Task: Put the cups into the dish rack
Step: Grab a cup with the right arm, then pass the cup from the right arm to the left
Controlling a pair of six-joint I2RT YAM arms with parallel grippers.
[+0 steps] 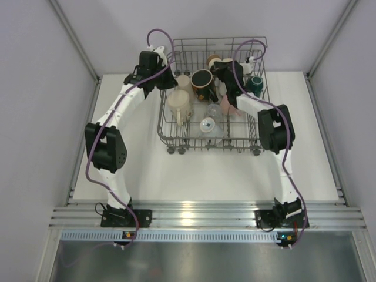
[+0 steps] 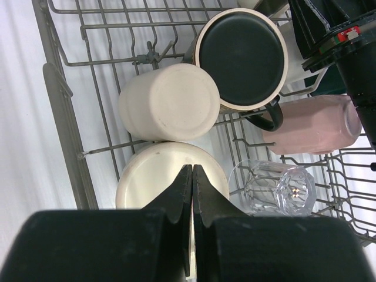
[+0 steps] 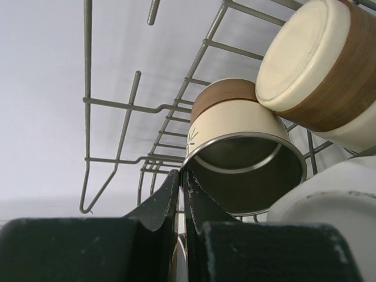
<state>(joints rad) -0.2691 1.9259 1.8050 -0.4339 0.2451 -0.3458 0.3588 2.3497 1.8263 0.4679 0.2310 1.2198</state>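
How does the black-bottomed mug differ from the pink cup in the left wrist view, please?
The black-bottomed mug is dark with a cream rim; the pink cup is pale pink all over. The mug shows a dark loop handle; no handle shows on the pink cup. The mug's base faces the camera; the pink cup lies on its side. Both sit in the dish rack.

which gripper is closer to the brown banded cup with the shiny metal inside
Right. The right gripper has its tips at the rim of the brown-banded cup; the left gripper is over a cream cup at the rack's left side.
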